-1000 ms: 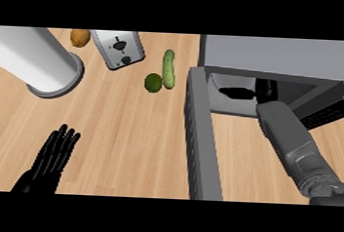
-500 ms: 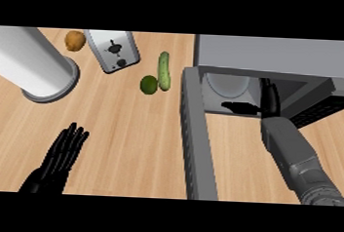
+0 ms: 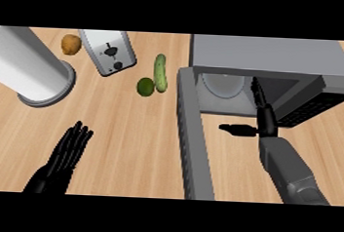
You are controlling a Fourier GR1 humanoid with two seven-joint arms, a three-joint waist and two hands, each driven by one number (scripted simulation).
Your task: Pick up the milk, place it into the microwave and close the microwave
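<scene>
Compared with a second ago: right hand (image 3: 263, 117) further back, at the mouth of the open microwave (image 3: 278, 56), fingers straight, thumb splayed, holding nothing. No milk to be made out anywhere; perhaps already inside, hidden beyond the round plate (image 3: 221, 86), but impossible to confirm. Door (image 3: 188, 138) wide open over the surface (image 3: 131, 135). Left hand (image 3: 64, 157) resting open, lower left. Probably only the closing left to do.

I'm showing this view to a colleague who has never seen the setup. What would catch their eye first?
Probably the open microwave at the upper right, its door swung out toward the viewer, with the right hand reaching straight-fingered into its mouth. Next the tall white cylinder at the upper left. The left hand rests open at the lower left.
</scene>
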